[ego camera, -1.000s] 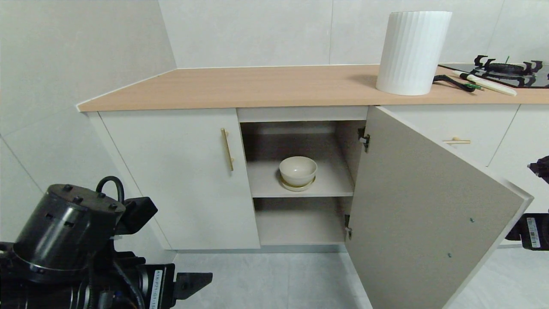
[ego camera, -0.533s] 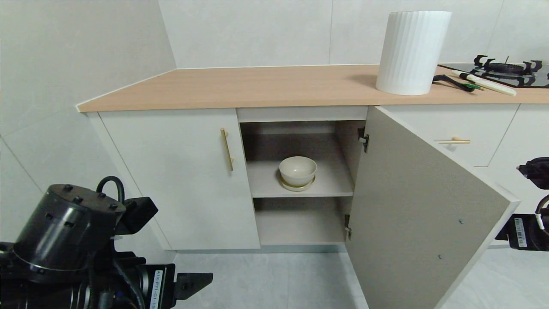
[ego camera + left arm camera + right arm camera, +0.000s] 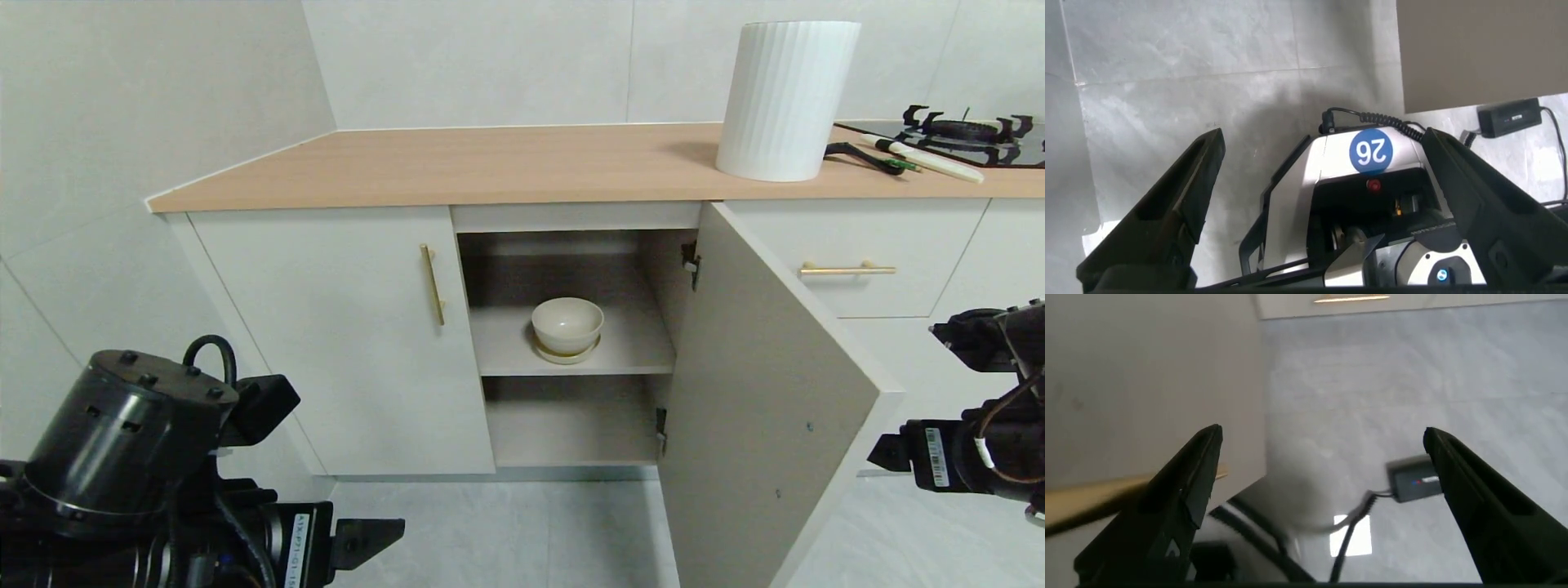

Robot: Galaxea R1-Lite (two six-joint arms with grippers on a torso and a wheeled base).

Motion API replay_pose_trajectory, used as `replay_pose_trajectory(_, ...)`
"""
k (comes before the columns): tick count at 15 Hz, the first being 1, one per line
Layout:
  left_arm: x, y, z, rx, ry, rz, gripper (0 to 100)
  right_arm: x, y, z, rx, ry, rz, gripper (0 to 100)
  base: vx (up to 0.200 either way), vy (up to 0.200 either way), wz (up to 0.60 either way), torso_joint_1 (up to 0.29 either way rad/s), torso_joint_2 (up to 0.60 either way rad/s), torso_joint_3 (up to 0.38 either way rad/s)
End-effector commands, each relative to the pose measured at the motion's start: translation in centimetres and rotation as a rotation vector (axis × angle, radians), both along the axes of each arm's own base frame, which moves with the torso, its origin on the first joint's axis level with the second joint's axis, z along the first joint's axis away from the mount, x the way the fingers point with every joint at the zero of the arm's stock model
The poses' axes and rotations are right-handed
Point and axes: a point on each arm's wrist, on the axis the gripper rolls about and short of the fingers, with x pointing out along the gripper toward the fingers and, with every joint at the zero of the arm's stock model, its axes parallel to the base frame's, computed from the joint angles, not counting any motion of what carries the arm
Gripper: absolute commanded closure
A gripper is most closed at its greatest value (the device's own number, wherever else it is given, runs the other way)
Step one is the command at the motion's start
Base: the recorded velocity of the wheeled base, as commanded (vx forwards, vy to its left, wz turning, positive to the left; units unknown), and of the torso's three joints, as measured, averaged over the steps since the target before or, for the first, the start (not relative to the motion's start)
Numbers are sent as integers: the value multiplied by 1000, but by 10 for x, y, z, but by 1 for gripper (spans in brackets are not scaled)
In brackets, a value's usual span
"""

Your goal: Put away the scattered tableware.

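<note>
A cream bowl [image 3: 567, 323] rests on a small plate [image 3: 563, 354] on the middle shelf of the open cabinet. The cabinet door [image 3: 759, 392] stands part-way open, hinged at the right of the opening. My right arm [image 3: 971, 457] is low at the right, just behind the door's free edge. In the right wrist view my right gripper [image 3: 1321, 434] is open and holds nothing, with the door's edge and its gold handle [image 3: 1118, 498] beside one finger. My left gripper [image 3: 1319, 139] is open and holds nothing, above the floor at the lower left.
A tall white ribbed cylinder [image 3: 785, 98] stands on the wooden counter [image 3: 490, 163], with a white-handled utensil [image 3: 922, 159] and a gas hob [image 3: 963, 131] to its right. The left cabinet door [image 3: 343, 327] is shut. A drawer with a gold handle [image 3: 847, 269] sits right of the opening.
The cabinet door has swung leftward, toward the opening, uncovering the drawer handle. My right arm has moved left with the door's edge. The left arm has stayed put.
</note>
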Motion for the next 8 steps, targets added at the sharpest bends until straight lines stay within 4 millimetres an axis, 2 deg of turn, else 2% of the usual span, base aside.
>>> replay_pose_trajectory(1, 0, 0, 0, 0, 0, 0, 0, 0, 9, -4, 3, 16, 33, 0, 0, 0, 0, 0, 0, 0)
replay_pose_trajectory(8, 1, 0, 1, -3, -4, 4, 0, 6, 37, -17, 63, -58, 127, 0, 0, 0, 0, 0, 0, 0)
